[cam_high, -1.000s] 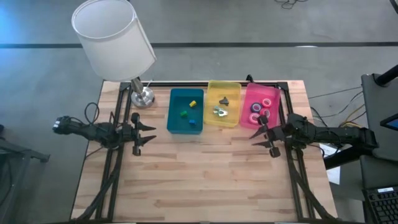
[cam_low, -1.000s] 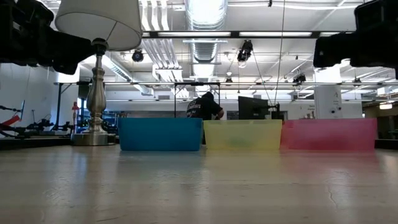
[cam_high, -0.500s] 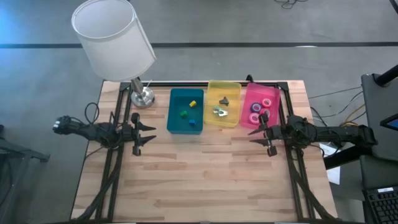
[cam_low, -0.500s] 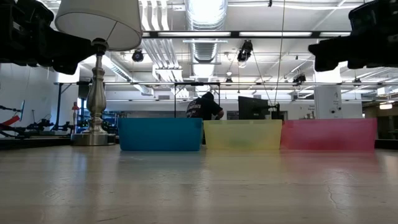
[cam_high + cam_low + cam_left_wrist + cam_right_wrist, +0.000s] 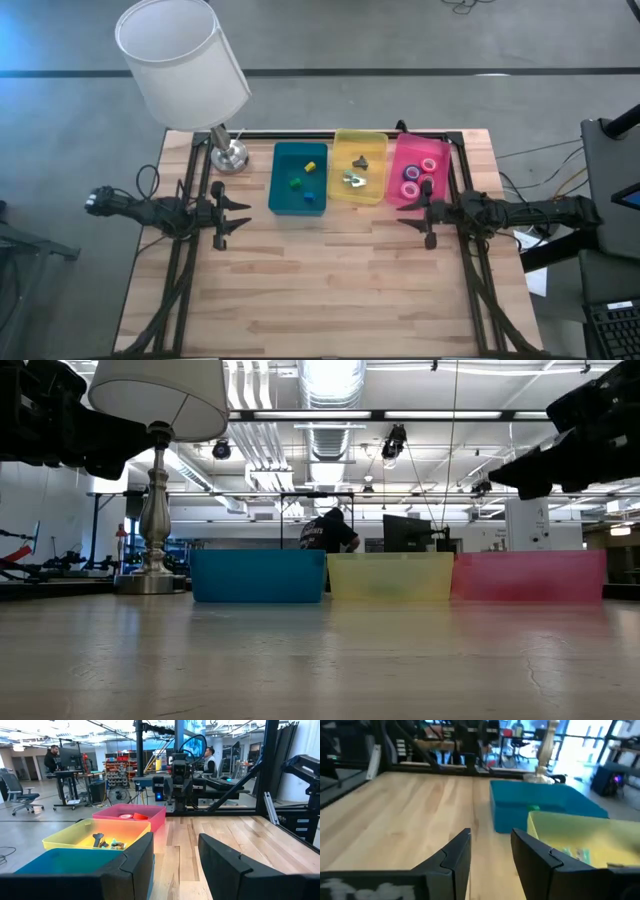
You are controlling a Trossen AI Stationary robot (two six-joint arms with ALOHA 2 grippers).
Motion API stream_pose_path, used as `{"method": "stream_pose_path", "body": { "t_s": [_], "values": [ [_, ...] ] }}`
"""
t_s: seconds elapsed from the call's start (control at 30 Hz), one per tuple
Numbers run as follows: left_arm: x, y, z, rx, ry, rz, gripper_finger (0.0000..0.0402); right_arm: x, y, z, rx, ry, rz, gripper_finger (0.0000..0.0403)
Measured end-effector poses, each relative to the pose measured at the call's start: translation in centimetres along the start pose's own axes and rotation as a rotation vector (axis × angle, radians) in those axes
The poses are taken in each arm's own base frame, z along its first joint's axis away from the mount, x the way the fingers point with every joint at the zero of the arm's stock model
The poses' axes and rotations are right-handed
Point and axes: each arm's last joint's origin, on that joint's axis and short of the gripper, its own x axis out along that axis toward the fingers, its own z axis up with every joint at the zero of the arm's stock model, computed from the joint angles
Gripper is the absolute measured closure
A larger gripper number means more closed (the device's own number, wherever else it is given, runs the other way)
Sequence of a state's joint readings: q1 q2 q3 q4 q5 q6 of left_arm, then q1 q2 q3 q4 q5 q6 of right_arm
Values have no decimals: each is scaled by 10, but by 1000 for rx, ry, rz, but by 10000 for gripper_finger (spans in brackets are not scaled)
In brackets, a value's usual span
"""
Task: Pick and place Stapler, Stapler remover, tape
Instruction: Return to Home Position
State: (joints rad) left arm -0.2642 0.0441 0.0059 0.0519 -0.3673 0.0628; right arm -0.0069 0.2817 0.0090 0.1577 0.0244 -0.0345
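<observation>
Three red-pink rolls and one blue-purple roll of tape (image 5: 417, 173) lie in the pink bin (image 5: 400, 160). They also show in the left wrist view as tape (image 5: 132, 816). A dark tool (image 5: 360, 160) and a small metal-and-green piece (image 5: 352, 180) rest on the floor of the yellow bin (image 5: 340, 150). I cannot tell which is the stapler and which the remover. My left gripper (image 5: 240, 217) hovers open near the table's left side, in front of the lamp. My right gripper (image 5: 411, 213) hovers open just in front of the pink bin, pointing toward the table's left.
The blue bin (image 5: 280, 190) holds small coloured blocks. A lamp (image 5: 228, 155) with a white shade (image 5: 180, 60) stands at the far left corner. All three bins stand in a row along the far edge. Bare wood (image 5: 330, 280) fills the near half. A person works at a desk beyond the table (image 5: 328, 532).
My right gripper has moved a little lower and toward the table's far edge, staying in front of the pink bin, and its front has tipped slightly downward in the low view. It stays open. The left arm and the things in the bins have kept still.
</observation>
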Motion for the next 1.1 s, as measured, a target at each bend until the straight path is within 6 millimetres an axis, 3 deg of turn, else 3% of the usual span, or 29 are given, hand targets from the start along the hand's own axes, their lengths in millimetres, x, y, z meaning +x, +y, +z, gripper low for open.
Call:
{"method": "stream_pose_path", "body": {
  "t_s": [0.33,0.7,1.1],
  "values": [
    [0,0,0,0,0,0,241,-12,0,4,74,-70,-137,286],
    [0,0,0,0,0,0,241,-17,5,7,37,-116,12,299],
    [0,0,0,0,0,0,241,-16,5,6,35,-96,14,306]
  ]
}}
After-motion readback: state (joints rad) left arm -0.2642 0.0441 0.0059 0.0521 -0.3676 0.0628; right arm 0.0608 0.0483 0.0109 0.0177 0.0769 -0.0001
